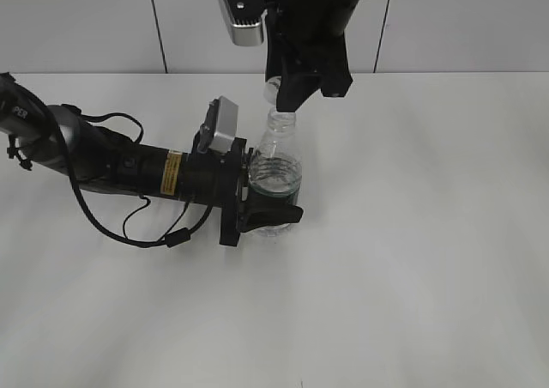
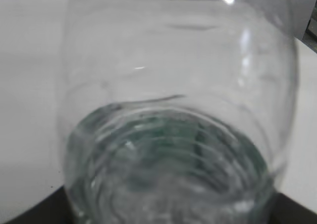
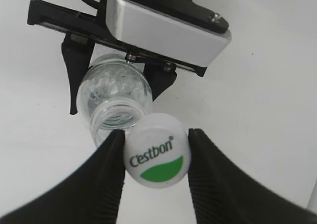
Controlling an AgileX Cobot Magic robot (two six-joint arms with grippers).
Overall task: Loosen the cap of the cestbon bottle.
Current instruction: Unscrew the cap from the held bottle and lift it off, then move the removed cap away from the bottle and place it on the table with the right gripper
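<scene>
Left hand (image 1: 273, 209) clamps bottle (image 1: 276, 169) upright on worktop (image 1: 429, 233). Right hand (image 3: 154, 157) pinches cap (image 3: 155, 156), lifted beside open neck. Loosening seems done; next, release.

**Both pincers closed on their holds**

Left arm stretched low and level from the left edge, wrist horizontal, left pincer (image 1: 273, 209) clamped sideways round the cestbon bottle (image 1: 276, 169), dark fingers (image 1: 273, 219) wrapping its lower body. Right arm hanging down from above, wrist vertical, right pincer (image 3: 156, 159) gripping the cap (image 3: 156, 156) between ribbed pads (image 3: 111, 172), lifted off and beside the open neck.
</scene>
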